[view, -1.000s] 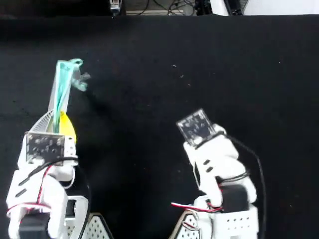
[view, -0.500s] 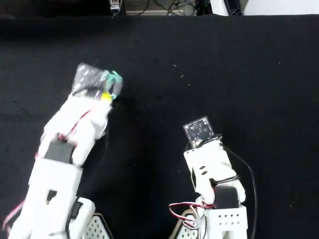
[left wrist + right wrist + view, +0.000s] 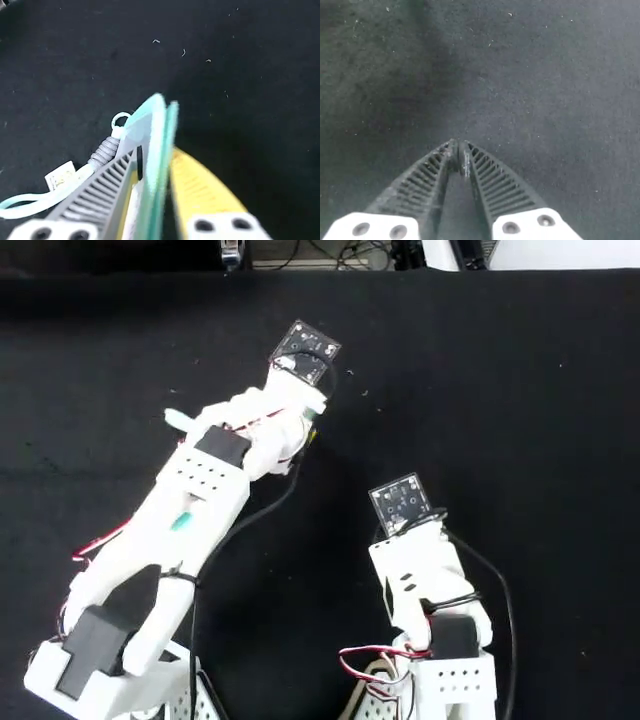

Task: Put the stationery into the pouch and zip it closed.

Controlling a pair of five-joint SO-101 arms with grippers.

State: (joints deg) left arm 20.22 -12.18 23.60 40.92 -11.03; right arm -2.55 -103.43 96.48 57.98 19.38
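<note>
A thin teal pouch (image 3: 158,116) stands edge-on between the grey and yellow fingers of my left gripper (image 3: 155,150), which is opening well above the black table. Its zipper pull, a grey cord (image 3: 102,150) with a small white ring (image 3: 120,120) and a paper tag (image 3: 62,178), hangs beside the grey finger. In the high view the left arm (image 3: 215,475) stretches to the far middle, its wrist board (image 3: 305,345) covering the pouch; a pale strap (image 3: 177,420) sticks out beside it. My right gripper (image 3: 457,150) is shut on nothing, low over bare cloth near the front middle (image 3: 405,505).
Black cloth (image 3: 520,390) covers the whole table. Cables and equipment (image 3: 330,252) lie past the far edge. The arm bases (image 3: 440,680) stand at the front edge.
The left arm has swung from the front left out to the far middle, carrying the teal pouch. The right arm came down lower, then stayed still.
</note>
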